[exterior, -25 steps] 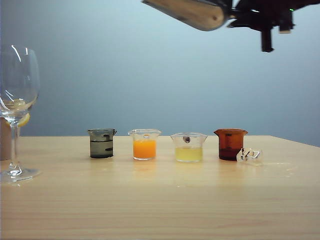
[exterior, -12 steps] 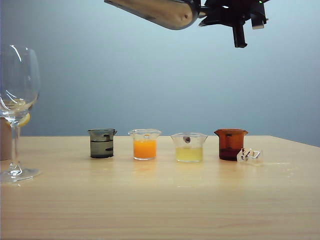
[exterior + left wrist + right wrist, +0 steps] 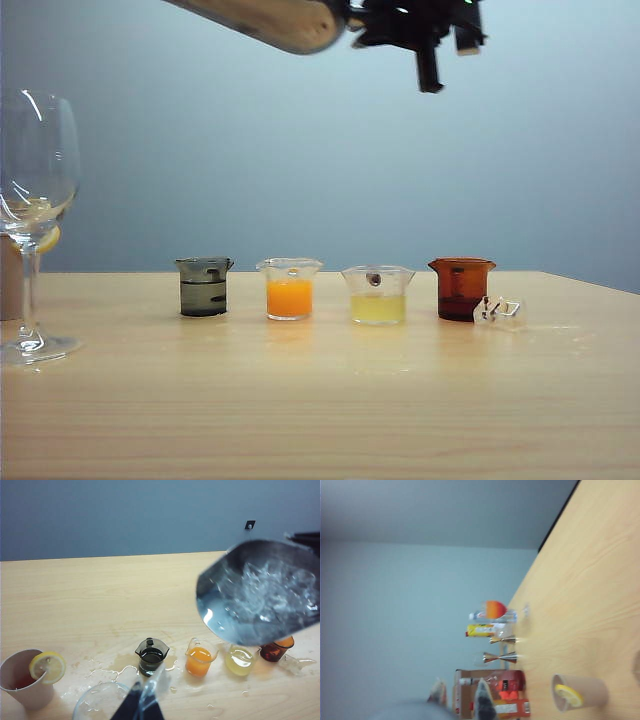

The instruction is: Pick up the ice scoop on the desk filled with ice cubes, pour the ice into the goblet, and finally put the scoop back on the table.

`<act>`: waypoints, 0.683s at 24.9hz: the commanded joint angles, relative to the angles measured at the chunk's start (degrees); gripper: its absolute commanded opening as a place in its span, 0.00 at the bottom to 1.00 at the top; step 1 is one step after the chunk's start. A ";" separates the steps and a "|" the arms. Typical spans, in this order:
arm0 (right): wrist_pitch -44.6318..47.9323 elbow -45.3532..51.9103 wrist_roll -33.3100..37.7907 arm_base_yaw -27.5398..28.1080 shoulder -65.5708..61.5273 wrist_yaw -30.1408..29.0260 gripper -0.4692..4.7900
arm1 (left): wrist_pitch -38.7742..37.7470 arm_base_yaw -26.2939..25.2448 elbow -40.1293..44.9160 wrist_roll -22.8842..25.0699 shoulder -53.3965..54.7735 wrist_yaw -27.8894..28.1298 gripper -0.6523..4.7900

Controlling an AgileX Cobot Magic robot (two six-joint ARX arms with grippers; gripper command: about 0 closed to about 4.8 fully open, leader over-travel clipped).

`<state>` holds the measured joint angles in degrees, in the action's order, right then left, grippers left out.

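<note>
The shiny ice scoop (image 3: 270,20) hangs high over the desk (image 3: 320,400), above the beakers, and its handle is in my shut right gripper (image 3: 372,22). In the left wrist view the ice scoop (image 3: 260,592) is heaped with clear ice cubes (image 3: 272,587). The right wrist view shows the right gripper (image 3: 461,700) with the blurred grey scoop (image 3: 405,712) at its fingers. The goblet (image 3: 35,200) stands upright at the far left. Its rim (image 3: 100,702) lies just beside my left gripper (image 3: 142,707), whose dark fingers are together above the desk with nothing seen between them.
Four small beakers stand in a row: dark (image 3: 204,286), orange (image 3: 290,290), yellow (image 3: 377,294), brown (image 3: 461,288). A loose ice chunk (image 3: 498,310) lies beside the brown one. A paper cup with a lemon slice (image 3: 27,677) stands near the goblet. Spilled water (image 3: 115,665) wets the wood.
My right gripper has carried the scoop leftward along the top of the exterior view, toward the goblet's side. Goblet and beakers have not moved.
</note>
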<state>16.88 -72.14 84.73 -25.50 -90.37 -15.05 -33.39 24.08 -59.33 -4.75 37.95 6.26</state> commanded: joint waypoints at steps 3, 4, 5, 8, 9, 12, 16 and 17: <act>2.60 -6.47 0.48 -2.60 -4.35 -0.26 0.08 | -0.50 0.00 -0.26 0.04 -0.17 0.20 0.11; 2.58 -7.39 0.48 -2.97 -5.29 -0.26 0.08 | -0.66 -0.02 -0.26 0.04 -0.17 0.24 0.11; 2.38 -8.35 0.44 -3.63 -6.34 -0.26 0.08 | -0.81 -0.02 -0.26 0.09 -0.17 0.85 0.11; 2.16 -10.73 0.28 -6.03 -9.29 0.11 0.08 | -1.79 -0.11 -0.24 0.24 -0.20 1.73 0.11; 2.23 -11.08 0.22 -6.47 -9.79 0.11 0.08 | -1.92 -0.13 -0.24 0.26 -0.20 1.70 0.11; 2.25 -11.87 -0.37 -7.72 -11.13 0.61 0.08 | -2.34 -0.39 -0.24 0.26 -0.20 1.66 0.11; 1.97 -12.02 -2.03 -8.96 -11.61 1.84 0.08 | -3.85 -4.35 -0.22 0.33 -0.59 1.33 0.11; 1.97 -12.04 -2.73 -9.29 -11.78 2.54 0.08 | -4.24 -6.78 -0.22 0.70 -0.92 -0.11 0.11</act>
<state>16.40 -83.57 82.37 -34.76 -102.48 -13.15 -37.67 18.46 -59.31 -4.54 37.54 7.53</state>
